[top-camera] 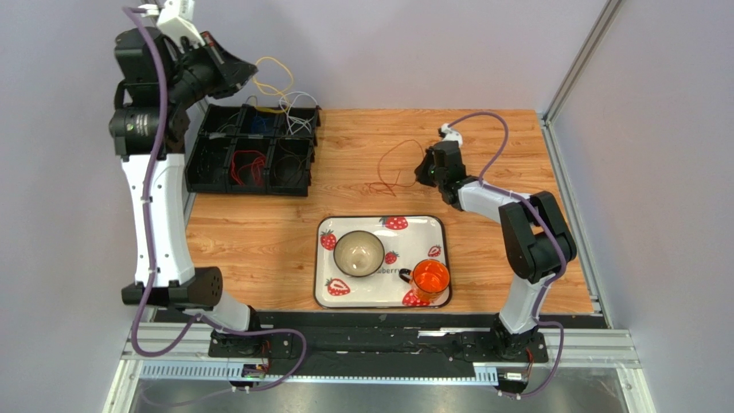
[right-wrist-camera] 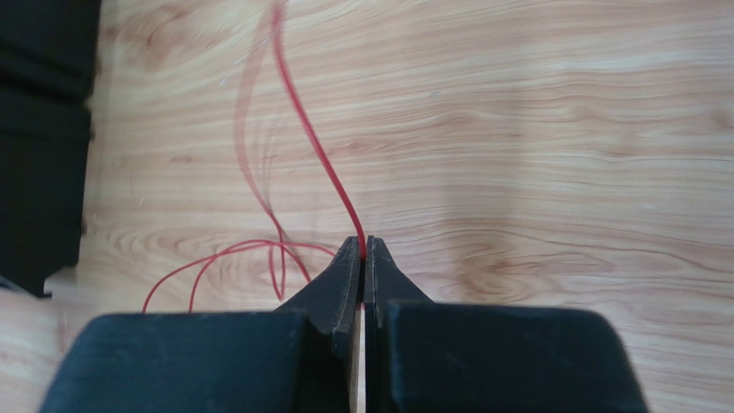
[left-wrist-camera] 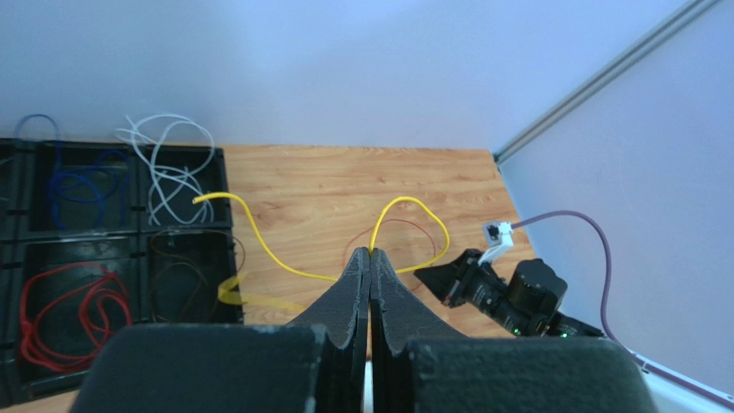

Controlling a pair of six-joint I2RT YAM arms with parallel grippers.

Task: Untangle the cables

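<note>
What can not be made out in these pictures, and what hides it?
- Left wrist view: part of the yellow cable, behind the shut left gripper.
- Right wrist view: the red cable, cut off by the upper edge.
- Top view: cables in the black box, too thin to tell if knotted.

place: robot lab test cell | walls: plain pale panels (top-camera: 388, 52) in an aluminium frame (top-camera: 579, 64) | desk (top-camera: 258, 241): wood-grain top boxed in by them | rig: left arm (top-camera: 159, 215), right arm (top-camera: 534, 241) bolted to a slotted metal rail (top-camera: 345, 370) at its near edge | props: black divided bin (top-camera: 207, 176) of coloured cables (top-camera: 248, 165), strawberry tray (top-camera: 415, 234)
</note>
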